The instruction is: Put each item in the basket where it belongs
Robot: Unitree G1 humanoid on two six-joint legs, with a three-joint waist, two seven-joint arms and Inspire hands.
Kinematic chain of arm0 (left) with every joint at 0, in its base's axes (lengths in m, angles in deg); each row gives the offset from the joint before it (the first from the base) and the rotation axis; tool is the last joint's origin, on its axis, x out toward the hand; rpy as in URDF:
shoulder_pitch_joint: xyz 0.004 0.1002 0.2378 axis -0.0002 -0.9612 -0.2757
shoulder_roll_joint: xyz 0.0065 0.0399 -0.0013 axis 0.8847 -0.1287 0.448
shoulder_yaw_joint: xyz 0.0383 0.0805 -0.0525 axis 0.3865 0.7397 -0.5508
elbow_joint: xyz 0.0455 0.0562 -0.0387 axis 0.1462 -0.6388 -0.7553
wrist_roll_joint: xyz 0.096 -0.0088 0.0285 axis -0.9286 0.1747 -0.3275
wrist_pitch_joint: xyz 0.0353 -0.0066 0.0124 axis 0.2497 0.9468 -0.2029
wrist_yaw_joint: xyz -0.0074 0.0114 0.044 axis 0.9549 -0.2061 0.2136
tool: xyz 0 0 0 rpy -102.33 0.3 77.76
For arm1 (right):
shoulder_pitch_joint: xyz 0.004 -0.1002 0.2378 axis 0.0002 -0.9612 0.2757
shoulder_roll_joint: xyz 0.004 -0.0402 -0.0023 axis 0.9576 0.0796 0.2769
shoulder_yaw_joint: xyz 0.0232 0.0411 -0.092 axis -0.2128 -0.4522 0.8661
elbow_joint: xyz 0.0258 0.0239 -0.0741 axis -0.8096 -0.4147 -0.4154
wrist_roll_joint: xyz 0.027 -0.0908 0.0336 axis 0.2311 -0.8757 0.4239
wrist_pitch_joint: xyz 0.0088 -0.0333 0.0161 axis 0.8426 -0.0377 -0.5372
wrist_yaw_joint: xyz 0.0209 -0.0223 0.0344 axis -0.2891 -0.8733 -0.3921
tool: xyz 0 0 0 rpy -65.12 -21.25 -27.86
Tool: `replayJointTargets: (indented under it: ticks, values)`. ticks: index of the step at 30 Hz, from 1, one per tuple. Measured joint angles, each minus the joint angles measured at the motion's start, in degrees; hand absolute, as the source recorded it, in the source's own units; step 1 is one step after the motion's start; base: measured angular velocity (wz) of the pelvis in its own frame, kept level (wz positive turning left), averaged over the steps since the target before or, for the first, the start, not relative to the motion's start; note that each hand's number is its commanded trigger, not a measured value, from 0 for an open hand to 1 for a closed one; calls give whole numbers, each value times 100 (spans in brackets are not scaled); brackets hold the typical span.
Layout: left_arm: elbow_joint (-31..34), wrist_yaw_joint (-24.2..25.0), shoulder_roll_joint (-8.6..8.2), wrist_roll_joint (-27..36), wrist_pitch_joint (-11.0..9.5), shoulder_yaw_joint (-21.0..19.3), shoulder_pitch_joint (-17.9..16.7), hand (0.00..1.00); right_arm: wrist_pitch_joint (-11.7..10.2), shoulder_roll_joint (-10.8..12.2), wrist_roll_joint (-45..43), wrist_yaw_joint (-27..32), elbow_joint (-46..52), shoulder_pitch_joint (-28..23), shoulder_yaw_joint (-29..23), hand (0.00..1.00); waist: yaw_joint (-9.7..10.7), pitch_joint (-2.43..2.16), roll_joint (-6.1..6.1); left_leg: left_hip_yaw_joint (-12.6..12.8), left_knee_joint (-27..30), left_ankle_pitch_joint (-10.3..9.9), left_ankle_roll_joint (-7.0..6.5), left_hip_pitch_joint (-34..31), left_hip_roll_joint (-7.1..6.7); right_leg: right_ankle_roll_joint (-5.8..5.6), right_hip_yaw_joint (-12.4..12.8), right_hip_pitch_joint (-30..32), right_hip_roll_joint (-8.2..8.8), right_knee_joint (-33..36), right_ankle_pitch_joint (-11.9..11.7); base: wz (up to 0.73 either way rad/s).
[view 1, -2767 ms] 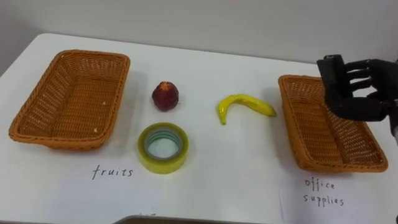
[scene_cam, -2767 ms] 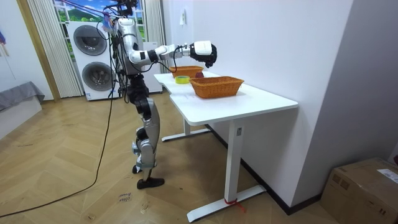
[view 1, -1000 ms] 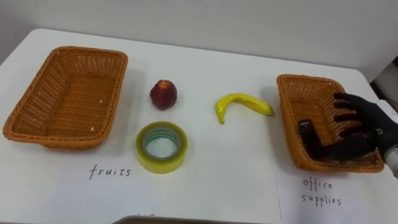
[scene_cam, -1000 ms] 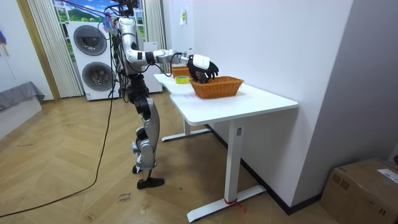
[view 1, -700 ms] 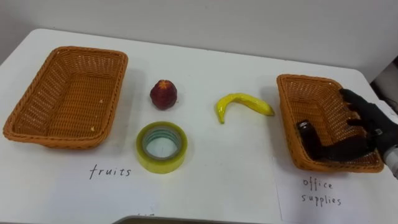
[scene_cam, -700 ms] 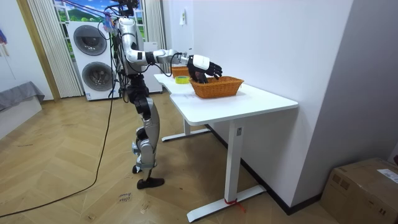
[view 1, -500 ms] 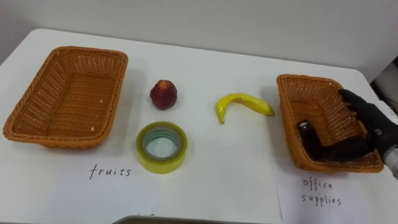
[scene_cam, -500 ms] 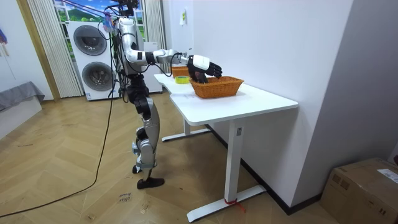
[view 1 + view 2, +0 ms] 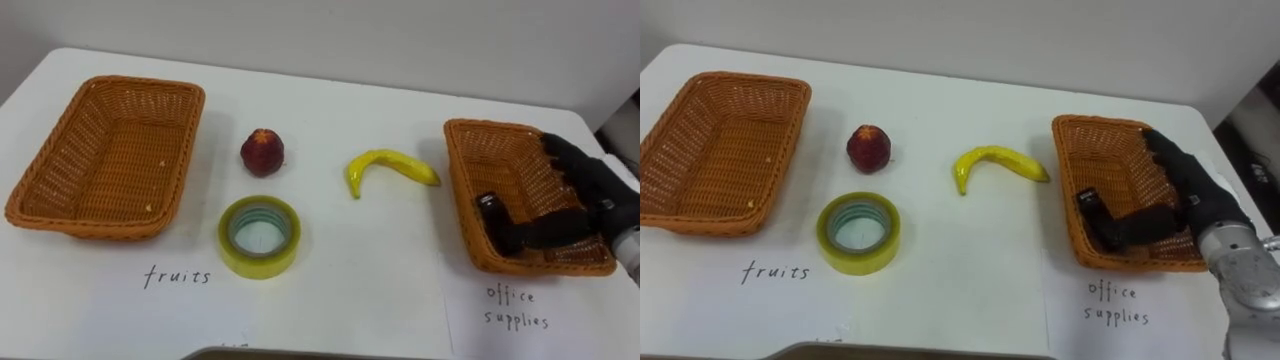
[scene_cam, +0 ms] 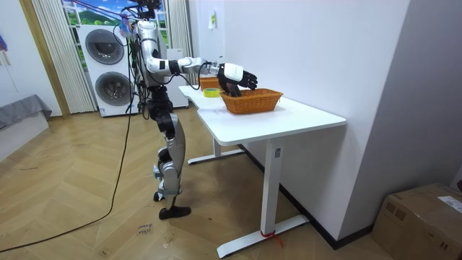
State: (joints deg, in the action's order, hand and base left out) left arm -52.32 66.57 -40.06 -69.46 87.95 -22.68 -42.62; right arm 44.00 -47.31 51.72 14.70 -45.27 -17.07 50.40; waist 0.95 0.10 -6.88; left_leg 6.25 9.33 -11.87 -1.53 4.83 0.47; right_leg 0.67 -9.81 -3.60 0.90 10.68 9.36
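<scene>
Right hand (image 9: pixel 585 195): lying inside the office-supplies basket (image 9: pixel 478 150) at the right of the frame, fingers straight and spread, gripping nothing. Its thumb is reaching toward 1 small dark item (image 9: pixel 487 205) on the basket floor; whether they are touching cannot be told. Banana (image 9: pixel 385 165): lying on the white table (image 9: pixel 370 270) just left of that basket. Red fruit (image 9: pixel 262 152) and, below it, yellow tape roll (image 9: pixel 258 262): sitting at centre-left. Fruits basket (image 9: pixel 110 150): standing at far left.

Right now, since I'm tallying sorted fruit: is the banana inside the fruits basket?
No, the banana lies on the bare table, apart from the fruits basket.
</scene>
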Motion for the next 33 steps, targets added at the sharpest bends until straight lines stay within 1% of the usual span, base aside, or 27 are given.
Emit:
replayJointTargets:
  ticks: [4, 6, 9, 13, 15, 20, 26, 30, 33]
  values:
    - [-6, -6, -44, -3, -11, 6, 43, 0, -13, 0, 116, 231, 357, 237, 0, 0, -14, -4, 58, 2, 32, 0, 0, -2, 5, 0, -1, 4, 0, 9, 0, 0]
    - [-24, -9, -48, -5, -11, 4, 84, 0, -70, 0, 121, 380, 543, 278, -1, 0, -45, -8, 77, 0, 33, 0, 1, -1, 3, 0, -13, 2, -2, 8, 0, 0]
    - [-117, -29, -54, -3, -20, 0, 153, 0, -88, 0, 123, 585, 774, 346, -1, 0, -90, -13, 98, -16, 24, 0, 1, -8, -23, 0, -46, -1, 5, 7, 0, 1]
    - [-161, -121, -57, -1, -19, 3, 138, 0, -90, 0, 420, 823, 1049, 370, -2, 0, -139, -19, 106, -29, 21, -1, 0, -6, -18, 0, -136, -25, 20, 2, 0, 5]
    - [-164, -131, -56, -5, -16, -4, 116, 0, -90, -1, 531, 836, 1163, 371, 1, 0, -161, -20, 109, -34, 26, -1, 0, -6, -12, 0, -137, -25, 19, 2, 0, 0]
    - [-159, -129, -46, -21, 0, -5, 37, 0, -67, 0, 542, 836, 1221, 372, 40, 0, -296, -23, 108, -89, 30, -1, -1, -12, -14, 0, -163, -41, 38, 14, 0, 2]
    - [-157, -139, -45, -20, 2, 8, -17, 0, -62, 0, 542, 786, 1221, 380, 341, 0, -304, -19, 96, -165, 46, 14, -23, -30, -31, -7, -234, -48, 82, 53, 3, 6]
    - [-141, -110, -19, -71, 5, 3, 5, 0, -54, 0, 557, 738, 1220, 612, 509, 0, -321, -14, 72, -174, 107, 12, -31, -92, -49, -24, -220, -35, 97, 44, 14, 5]
    - [37, -49, 0, -72, 12, -3, -13, 0, -54, 0, 558, 737, 1220, 663, 522, 0, -438, -16, 37, -180, 132, 11, -38, -122, -56, -26, -228, -34, 95, 9, 13, 3]
